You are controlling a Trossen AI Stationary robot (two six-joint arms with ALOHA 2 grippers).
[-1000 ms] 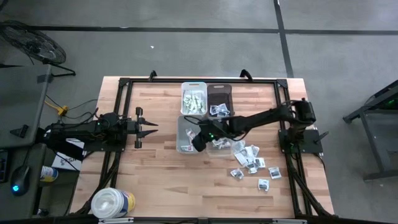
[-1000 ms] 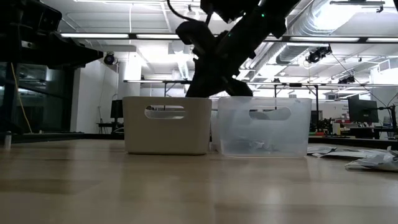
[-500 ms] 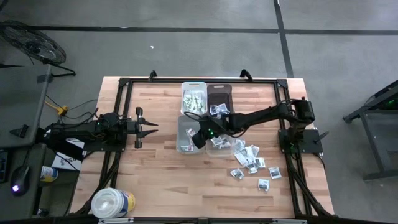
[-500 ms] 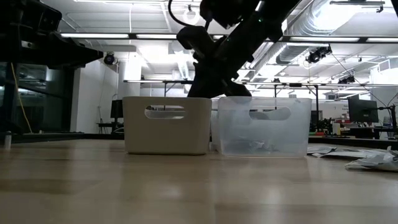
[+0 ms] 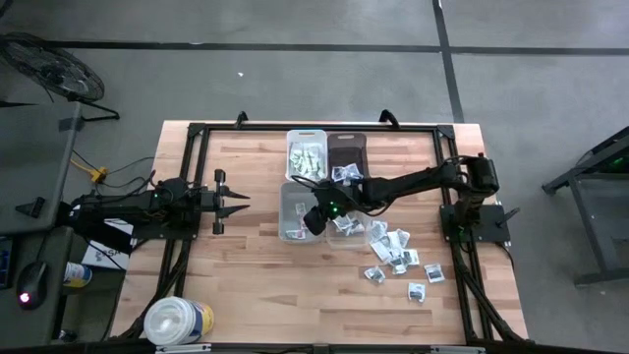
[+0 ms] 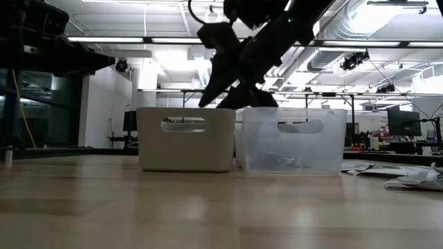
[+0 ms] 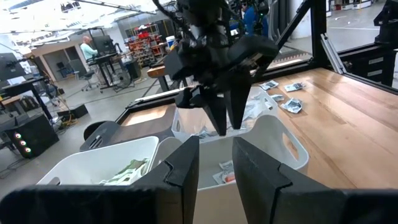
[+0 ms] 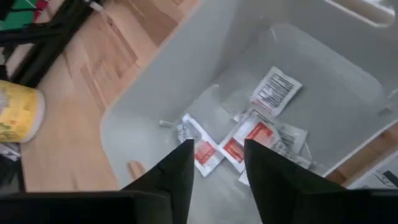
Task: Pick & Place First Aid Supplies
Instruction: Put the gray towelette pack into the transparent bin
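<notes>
From above, the right gripper (image 5: 313, 218) hangs over the white bin (image 5: 293, 228), the left gripper (image 5: 236, 202) waits at the table's left, fingers apart; its wrist camera shows packets (image 8: 249, 138) lying inside, fingers parted, empty.

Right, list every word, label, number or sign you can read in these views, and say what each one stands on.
None can be read.
Small flat paper packets with red patches and a barcode in the white plastic bin: print too blurred.
Loose white packets on the wooden table: too small.
Big white round tub with yellow-blue label: label unreadable.
Greenish packets in the far white bin: too small.
</notes>
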